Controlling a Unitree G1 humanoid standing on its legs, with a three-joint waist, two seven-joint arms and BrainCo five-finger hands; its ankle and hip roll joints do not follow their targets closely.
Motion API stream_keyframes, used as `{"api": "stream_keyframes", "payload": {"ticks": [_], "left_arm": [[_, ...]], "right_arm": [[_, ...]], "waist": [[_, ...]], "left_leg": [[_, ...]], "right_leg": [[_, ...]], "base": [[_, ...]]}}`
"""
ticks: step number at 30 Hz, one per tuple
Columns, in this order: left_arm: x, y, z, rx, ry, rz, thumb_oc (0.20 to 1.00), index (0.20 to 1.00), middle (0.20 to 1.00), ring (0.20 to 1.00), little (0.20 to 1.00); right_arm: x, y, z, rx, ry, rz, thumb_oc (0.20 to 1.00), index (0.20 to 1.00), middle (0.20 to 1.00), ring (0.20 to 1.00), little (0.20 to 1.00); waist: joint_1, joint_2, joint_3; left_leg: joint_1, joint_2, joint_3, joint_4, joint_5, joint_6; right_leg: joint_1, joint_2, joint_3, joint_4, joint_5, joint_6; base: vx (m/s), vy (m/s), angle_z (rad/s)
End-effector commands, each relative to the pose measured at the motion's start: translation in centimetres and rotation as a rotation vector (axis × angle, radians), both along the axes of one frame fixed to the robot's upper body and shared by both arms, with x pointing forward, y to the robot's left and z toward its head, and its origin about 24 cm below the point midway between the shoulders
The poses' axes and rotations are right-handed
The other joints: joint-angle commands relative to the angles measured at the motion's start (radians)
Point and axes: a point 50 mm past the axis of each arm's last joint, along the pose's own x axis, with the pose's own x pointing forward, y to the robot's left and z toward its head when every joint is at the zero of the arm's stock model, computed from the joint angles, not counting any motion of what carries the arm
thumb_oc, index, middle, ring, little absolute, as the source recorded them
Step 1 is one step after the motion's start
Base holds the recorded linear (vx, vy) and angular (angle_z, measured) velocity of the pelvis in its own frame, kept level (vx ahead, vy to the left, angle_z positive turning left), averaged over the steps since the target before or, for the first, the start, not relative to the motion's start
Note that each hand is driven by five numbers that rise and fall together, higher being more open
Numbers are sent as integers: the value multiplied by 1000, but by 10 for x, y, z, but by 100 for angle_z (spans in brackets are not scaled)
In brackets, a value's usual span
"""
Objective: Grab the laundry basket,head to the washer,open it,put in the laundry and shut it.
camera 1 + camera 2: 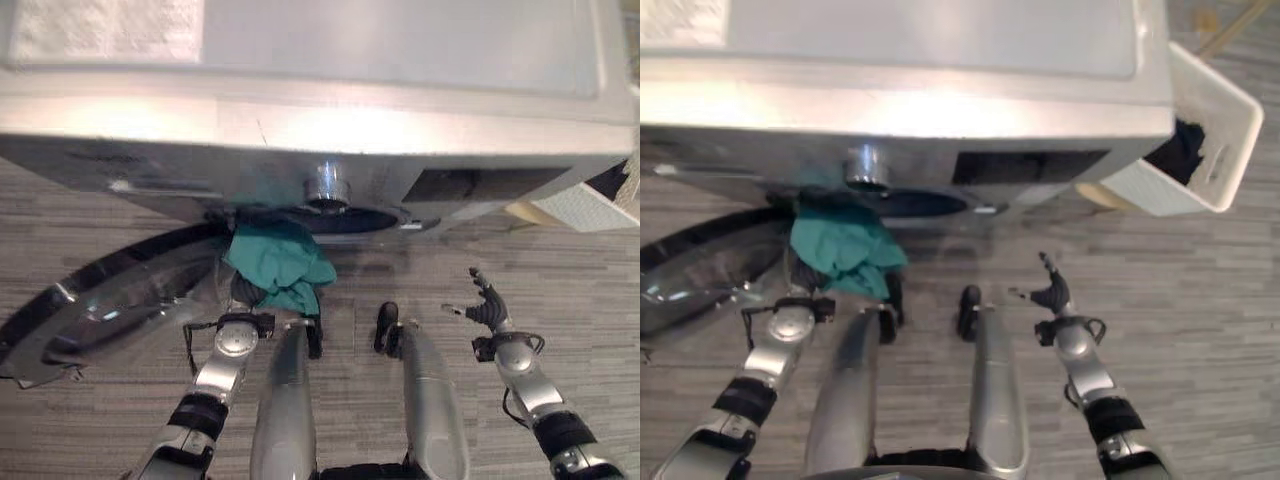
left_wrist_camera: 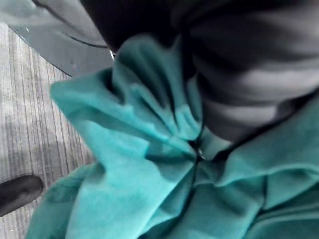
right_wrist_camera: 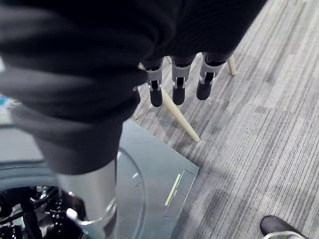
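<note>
Left hand [image 1: 243, 300] buried in teal garment [image 1: 283, 262], fingers hidden, gripping it nearly closed. Garment bunched at washer [image 1: 300, 100] opening, just under knob [image 1: 326, 184], door [image 1: 110, 295] swung open left. No clear long axis; folds hung down toward floor. Risk: cloth snagging on rim, slipping to floor. Right hand [image 1: 1052, 293] free, fingers relaxed, held nothing. Basket [image 1: 1200, 130] at far right.
</note>
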Motion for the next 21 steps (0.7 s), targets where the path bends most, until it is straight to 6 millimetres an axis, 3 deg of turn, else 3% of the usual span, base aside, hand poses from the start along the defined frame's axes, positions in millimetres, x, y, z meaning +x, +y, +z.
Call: {"api": "stream_keyframes", "payload": {"ticks": [1, 7, 8, 9, 10, 11, 12, 13, 16, 18, 19, 20, 21], "left_arm": [[5, -14, 25, -90, -154, -8, 200, 200, 200, 200, 200], [45, -17, 98, -120, -363, 6, 200, 200, 200, 200, 200], [57, -11, 131, -96, -446, 26, 200, 200, 200, 200, 200], [58, -12, 133, -96, -449, 25, 200, 200, 200, 200, 200], [63, -7, 149, -76, -487, 42, 200, 200, 200, 200, 200], [70, 3, 189, -19, -572, 80, 200, 200, 200, 200, 200], [71, 8, 208, 22, -619, 104, 200, 200, 200, 200, 200], [72, 8, 210, 23, -621, 104, 200, 200, 200, 200, 200], [68, 23, 268, 191, -748, 163, 200, 200, 200, 200, 200], [64, 31, 288, 268, -789, 213, 200, 200, 200, 200, 200], [64, 36, 293, 296, -780, 241, 448, 448, 448, 448, 448], [64, 36, 294, 297, -782, 240, 1000, 1000, 1000, 1000, 1000], [70, 48, 302, 446, -694, 294, 1000, 1000, 1000, 1000, 1000]], "right_arm": [[-11, -4, -1, 20, -26, -28, 1000, 1000, 1000, 1000, 1000], [-5, 2, 12, 50, -89, 5, 1000, 1000, 1000, 1000, 1000], [-6, 4, 14, 60, -104, 31, 1000, 1000, 1000, 1000, 1000], [-6, 5, 14, 61, -106, 30, 1000, 1000, 1000, 1000, 1000], [-6, 6, 16, 64, -112, 43, 1000, 1000, 1000, 1000, 1000], [-6, 7, 18, 72, -127, 59, 1000, 1000, 1000, 1000, 1000], [-6, 6, 20, 73, -136, 63, 1000, 1000, 1000, 1000, 1000], [-6, 7, 20, 75, -139, 62, 1000, 1000, 1000, 1000, 1000], [-3, 5, 29, 66, -174, 92, 1000, 1000, 1000, 1000, 1000], [-2, 5, 32, 69, -191, 103, 1000, 1000, 1000, 1000, 1000], [-3, 6, 31, 75, -188, 108, 1000, 1000, 1000, 1000, 1000], [-3, 6, 32, 78, -189, 107, 1000, 1000, 1000, 1000, 1000], [-1, 2, 34, 71, -191, 107, 1000, 1000, 1000, 1000, 1000]], "waist": [[-14, 34, -72], [-54, 48, -90], [-72, 51, -96], [-72, 50, -97], [-80, 51, -101], [-100, 52, -109], [-107, 54, -114], [-106, 53, -115], [-128, 60, -133], [-133, 60, -140], [-137, 62, -142], [-135, 61, -144], [-144, 66, -152]], "left_leg": [[-62, 55, -51, 132, -84, -9], [-267, 82, -90, 313, -144, 15], [-315, 89, -101, 350, -156, 23], [-321, 89, -101, 354, -157, 23], [-347, 94, -107, 376, -163, 26], [-391, 102, -117, 406, -173, 28], [-414, 105, -123, 418, -177, 29], [-420, 105, -125, 421, -177, 29], [-495, 112, -140, 456, -183, 32], [-524, 115, -147, 468, -185, 33], [-539, 117, -150, 476, -186, 32], [-544, 117, -151, 479, -186, 32], [-569, 115, -156, 486, -185, 33]], "right_leg": [[-47, -10, -25, -46, 20, 27], [-265, -15, 17, 144, -50, -2], [-318, -12, 28, 186, -62, -6], [-324, -12, 29, 190, -64, -6], [-347, -11, 31, 208, -68, -8], [-389, -3, 35, 232, -70, -7], [-410, 1, 36, 238, -70, -6], [-414, 1, 35, 240, -71, -6], [-482, 16, 32, 261, -65, 2], [-505, 22, 32, 261, -57, 8], [-518, 24, 31, 263, -53, 10], [-523, 24, 30, 265, -53, 10], [-542, 26, 27, 268, -47, 13]], "base": [[-66, -22, -10], [-29, -10, -3], [-8, -16, -10], [2, -13, -16], [10, -21, -19], [9, -35, -17], [2, -31, -12], [10, -25, -3], [19, -1, -10], [18, 8, -17], [5, 7, -9], [4, -4, -5], [-1, -6, -3]]}}
